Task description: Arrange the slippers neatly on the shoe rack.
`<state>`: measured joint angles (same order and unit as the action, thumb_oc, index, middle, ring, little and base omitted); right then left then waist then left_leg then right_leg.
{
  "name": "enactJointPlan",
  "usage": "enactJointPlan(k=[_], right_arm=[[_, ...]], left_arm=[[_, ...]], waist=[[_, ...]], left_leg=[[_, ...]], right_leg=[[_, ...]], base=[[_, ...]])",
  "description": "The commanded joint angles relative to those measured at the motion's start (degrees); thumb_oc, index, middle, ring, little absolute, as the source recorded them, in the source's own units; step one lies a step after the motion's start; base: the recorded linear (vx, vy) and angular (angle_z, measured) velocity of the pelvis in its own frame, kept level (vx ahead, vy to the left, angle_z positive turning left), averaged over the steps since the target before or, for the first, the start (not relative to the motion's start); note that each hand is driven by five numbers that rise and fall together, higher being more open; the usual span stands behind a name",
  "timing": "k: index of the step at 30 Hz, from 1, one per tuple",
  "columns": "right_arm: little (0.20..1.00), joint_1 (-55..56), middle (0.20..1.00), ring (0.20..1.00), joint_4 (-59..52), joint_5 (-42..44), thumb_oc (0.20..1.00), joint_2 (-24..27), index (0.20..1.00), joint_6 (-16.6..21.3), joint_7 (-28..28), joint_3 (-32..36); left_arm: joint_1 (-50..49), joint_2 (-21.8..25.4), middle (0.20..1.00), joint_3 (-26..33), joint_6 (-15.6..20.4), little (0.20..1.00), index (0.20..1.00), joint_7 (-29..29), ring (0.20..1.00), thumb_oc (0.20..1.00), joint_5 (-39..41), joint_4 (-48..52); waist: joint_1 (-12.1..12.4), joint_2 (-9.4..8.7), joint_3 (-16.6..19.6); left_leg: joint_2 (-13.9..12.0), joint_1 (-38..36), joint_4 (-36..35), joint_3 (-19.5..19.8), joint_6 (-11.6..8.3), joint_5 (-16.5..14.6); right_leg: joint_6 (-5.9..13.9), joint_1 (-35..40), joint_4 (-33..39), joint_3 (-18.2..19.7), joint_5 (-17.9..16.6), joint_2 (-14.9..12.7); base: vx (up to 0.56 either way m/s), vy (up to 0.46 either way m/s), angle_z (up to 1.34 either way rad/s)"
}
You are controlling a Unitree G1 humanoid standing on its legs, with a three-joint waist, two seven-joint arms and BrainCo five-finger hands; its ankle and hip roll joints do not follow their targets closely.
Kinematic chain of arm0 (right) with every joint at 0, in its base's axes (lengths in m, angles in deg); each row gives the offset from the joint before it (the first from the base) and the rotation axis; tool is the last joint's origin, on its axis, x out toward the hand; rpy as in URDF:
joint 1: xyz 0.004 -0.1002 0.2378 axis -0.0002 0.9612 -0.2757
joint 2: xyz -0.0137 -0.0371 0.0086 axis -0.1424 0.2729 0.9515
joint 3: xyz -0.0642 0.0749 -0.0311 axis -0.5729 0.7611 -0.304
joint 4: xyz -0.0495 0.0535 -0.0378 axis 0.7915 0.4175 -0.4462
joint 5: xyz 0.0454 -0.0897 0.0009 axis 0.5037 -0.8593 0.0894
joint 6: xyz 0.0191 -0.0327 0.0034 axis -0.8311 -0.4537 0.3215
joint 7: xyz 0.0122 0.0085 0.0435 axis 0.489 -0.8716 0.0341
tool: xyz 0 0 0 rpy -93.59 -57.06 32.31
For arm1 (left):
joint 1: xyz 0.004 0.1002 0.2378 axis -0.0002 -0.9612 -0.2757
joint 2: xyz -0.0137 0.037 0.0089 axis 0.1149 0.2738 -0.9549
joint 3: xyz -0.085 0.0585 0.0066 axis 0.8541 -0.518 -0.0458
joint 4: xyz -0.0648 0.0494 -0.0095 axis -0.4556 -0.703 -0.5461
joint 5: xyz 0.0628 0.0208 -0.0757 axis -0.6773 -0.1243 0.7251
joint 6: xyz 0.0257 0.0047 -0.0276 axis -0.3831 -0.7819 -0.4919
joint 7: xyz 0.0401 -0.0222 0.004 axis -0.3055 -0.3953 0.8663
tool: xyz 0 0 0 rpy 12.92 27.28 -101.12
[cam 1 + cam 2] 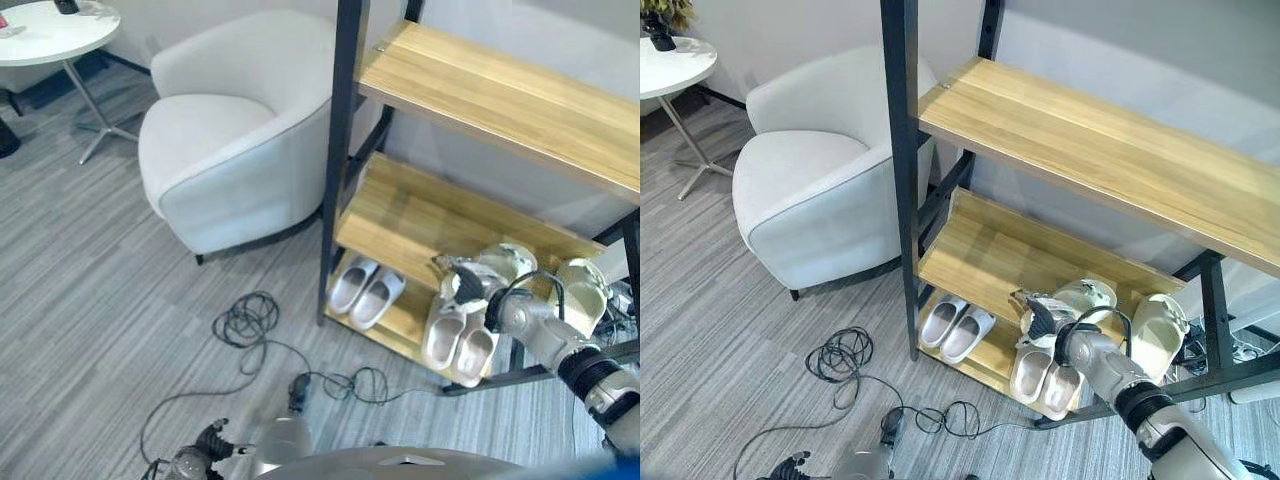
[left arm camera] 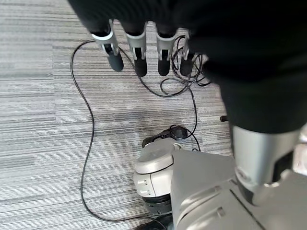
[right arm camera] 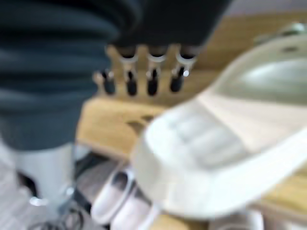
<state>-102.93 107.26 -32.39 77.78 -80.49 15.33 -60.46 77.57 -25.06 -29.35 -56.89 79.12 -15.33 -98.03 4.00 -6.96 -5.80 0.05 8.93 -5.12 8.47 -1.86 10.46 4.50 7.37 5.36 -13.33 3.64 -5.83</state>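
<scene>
- right hand (image 1: 1043, 318) at the middle shelf (image 1: 980, 255) of the shoe rack (image 1: 340, 150); from the head cameras its fingers are partly hidden behind its own dark cover and the slipper.
- right wrist view: fingers (image 3: 152, 81) look straight, in a row, spread loose, tips over the wood; pale green slipper (image 3: 216, 139) sits right next to the hand and close to the camera; blurred, so can't tell if the thumb touches or pinches it.
- same slipper in the head view: pale green slipper just past the right hand on the middle shelf, partly covered by the wrist.
- second pale green slipper (image 1: 583, 292) beyond the first, farther out from the hand, at the shelf's end, edge partly covered by the right arm.
- below the right hand, bottom shelf: pink-white slipper pair (image 1: 459, 343) directly under it; second light pair (image 1: 366, 290) further along toward the rack's front post.
- top shelf (image 1: 500, 95) above the hand, bare wood.
- left hand (image 2: 139, 50) hangs low over the grey carpet (image 1: 90, 290), fingers straight and relaxed, holding nothing.
- white armchair (image 1: 235, 140) and round white table (image 1: 55, 35) well away from both hands; items on the table too small to identify.
- no print legible anywhere.
</scene>
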Motion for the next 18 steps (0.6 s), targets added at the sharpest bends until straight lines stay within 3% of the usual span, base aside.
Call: enactJointPlan(k=[1, 18], right_arm=[[1.0, -0.06, 1.0, 1.0, -1.59, -0.64, 1.0, 3.33, 1.0, 1.2, 0.38, -0.07], [1.0, 8.99, 1.0, 1.0, 0.13, -4.18, 1.0, 8.14, 1.0, 0.09, 0.19, 5.3]], left_arm=[[2.11, 0.59, 1.0, -1.71, 0.32, 1.0, 1.0, -0.15, 1.0, 1.0, -1.18, -3.24], [1.81, 0.71, 1.0, -0.79, 0.02, 1.0, 1.0, -0.12, 1.0, 1.0, -1.91, -3.76]], waist=[[1.21, 1.34, 0.09], [-0.52, 1.75, 0.32]], left_leg=[[0.55, -4.14, 4.46, 0.53, 0.84, -13.19], [0.24, -4.95, 4.05, 0.09, 0.57, -13.13]], right_leg=[[0.59, -5.32, -8.87, 0.0, 2.62, -1.28], [0.53, -5.14, -9.05, 0.21, 2.86, -1.01]], base=[[0.0, 0.0, 0.0], [0.0, 0.0, 0.0]])
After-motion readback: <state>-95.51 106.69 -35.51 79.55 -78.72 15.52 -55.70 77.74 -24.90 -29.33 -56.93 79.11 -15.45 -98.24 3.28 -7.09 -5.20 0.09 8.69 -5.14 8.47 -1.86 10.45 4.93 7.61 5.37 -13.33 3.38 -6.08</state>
